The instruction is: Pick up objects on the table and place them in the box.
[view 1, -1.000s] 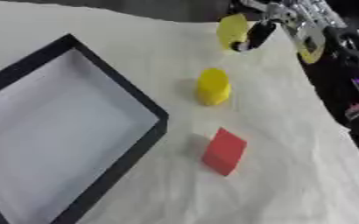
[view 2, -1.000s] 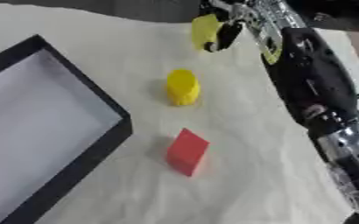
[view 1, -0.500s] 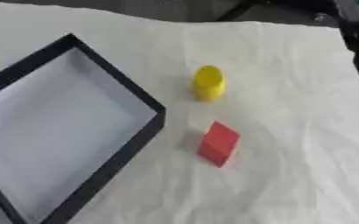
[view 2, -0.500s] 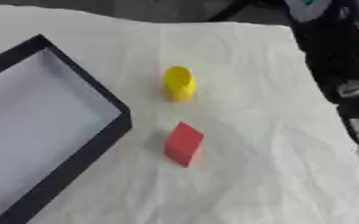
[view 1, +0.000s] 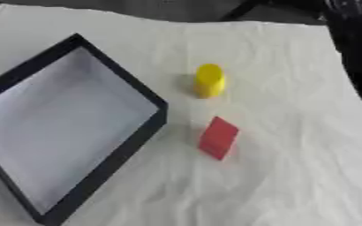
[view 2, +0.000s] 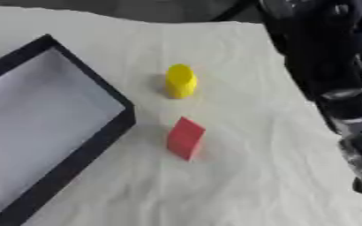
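A yellow cylinder (view 1: 209, 80) stands upright on the white cloth, right of the box. A red block (view 1: 217, 137) lies tilted on the cloth a little nearer to me. The black-walled box (view 1: 122, 84) with a white floor sits at the left, and nothing shows inside it. Only my right arm (view 2: 331, 57) shows, a dark mass with silver joints along the right edge; its hand is out of view past the top. My left hand shows in no view.
The wrinkled white cloth (view 1: 292, 176) covers the table, with a dark background beyond its far edge (view 1: 176, 13). Open cloth lies in front of and to the right of the red block.
My right hand, seen at the top edge with a yellow thing in it one second ago, has gone out of view. The whole picture has shifted slightly.
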`<action>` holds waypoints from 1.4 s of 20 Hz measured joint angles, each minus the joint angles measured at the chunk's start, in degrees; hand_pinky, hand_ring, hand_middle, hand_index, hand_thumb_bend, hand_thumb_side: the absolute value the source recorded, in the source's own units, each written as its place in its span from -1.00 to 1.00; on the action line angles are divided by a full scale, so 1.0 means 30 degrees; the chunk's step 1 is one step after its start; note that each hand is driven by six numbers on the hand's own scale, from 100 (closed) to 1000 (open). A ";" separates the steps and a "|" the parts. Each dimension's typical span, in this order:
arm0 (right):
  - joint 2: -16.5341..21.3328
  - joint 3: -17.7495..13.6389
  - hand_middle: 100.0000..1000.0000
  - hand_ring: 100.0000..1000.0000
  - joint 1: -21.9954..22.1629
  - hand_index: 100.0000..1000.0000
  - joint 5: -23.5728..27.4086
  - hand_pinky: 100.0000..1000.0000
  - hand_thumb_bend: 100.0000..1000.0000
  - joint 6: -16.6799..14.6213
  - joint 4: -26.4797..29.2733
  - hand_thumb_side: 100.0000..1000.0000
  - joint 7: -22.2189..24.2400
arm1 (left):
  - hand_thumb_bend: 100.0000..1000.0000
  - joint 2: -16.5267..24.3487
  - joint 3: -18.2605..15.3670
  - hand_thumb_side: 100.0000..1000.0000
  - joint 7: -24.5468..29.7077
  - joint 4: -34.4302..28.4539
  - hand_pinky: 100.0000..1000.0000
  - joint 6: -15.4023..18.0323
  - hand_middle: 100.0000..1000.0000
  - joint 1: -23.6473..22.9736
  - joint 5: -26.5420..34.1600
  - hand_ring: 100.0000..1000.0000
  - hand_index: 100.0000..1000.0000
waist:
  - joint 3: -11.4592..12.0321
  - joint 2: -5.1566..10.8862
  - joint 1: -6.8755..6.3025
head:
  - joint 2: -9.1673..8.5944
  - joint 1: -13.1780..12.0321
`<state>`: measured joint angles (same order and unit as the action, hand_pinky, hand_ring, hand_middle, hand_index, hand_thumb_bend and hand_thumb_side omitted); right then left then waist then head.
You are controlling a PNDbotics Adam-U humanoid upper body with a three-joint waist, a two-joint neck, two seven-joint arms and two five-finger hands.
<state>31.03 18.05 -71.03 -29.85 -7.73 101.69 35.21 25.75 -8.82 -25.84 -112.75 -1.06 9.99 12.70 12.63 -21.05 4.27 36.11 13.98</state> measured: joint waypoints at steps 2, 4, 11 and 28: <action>-0.0759 0.0258 -0.17 0.24 0.0069 0.00 0.0232 0.66 -0.32 0.0127 0.0456 -1.00 0.0109 | 0.28 0.0003 -0.0239 0.32 -0.0251 0.0123 0.49 0.0077 0.56 -0.0063 -0.0070 0.56 0.77 | 0.0000 0.0140 0.0000 | 0.0138 0.0091; -0.1388 0.0605 -0.16 0.23 0.0220 0.00 0.0446 0.65 -0.32 0.0229 0.0894 -1.00 0.0300 | 0.28 0.0078 -0.0557 0.32 -0.0559 0.0195 0.49 0.0187 0.56 -0.0212 -0.0075 0.56 0.77 | 0.0012 0.0196 0.0000 | 0.0259 0.0164; -0.3063 0.2178 -0.15 0.19 0.0717 0.00 0.0819 0.60 -0.32 0.0193 0.1222 -1.00 0.1953 | 0.28 0.1125 -0.1361 0.32 -0.1313 0.0394 0.50 0.0651 0.57 -0.1020 -0.0035 0.56 0.77 | 0.0195 0.0314 0.0000 | 0.0515 0.0421; -0.5792 0.4700 -0.14 0.17 0.2790 0.01 -0.2032 0.56 -0.34 -0.1157 -0.3569 -1.00 0.3653 | 0.26 0.2356 -0.1433 0.32 -0.1217 0.0002 0.50 0.1135 0.57 -0.1305 0.0370 0.57 0.77 | 0.0892 0.0315 0.0000 | 0.0663 0.1115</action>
<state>13.66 32.15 -62.66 -35.94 -11.20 90.98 46.17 32.82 -13.12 -29.49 -112.74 2.35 6.08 13.81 15.31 -20.10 4.27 38.10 17.32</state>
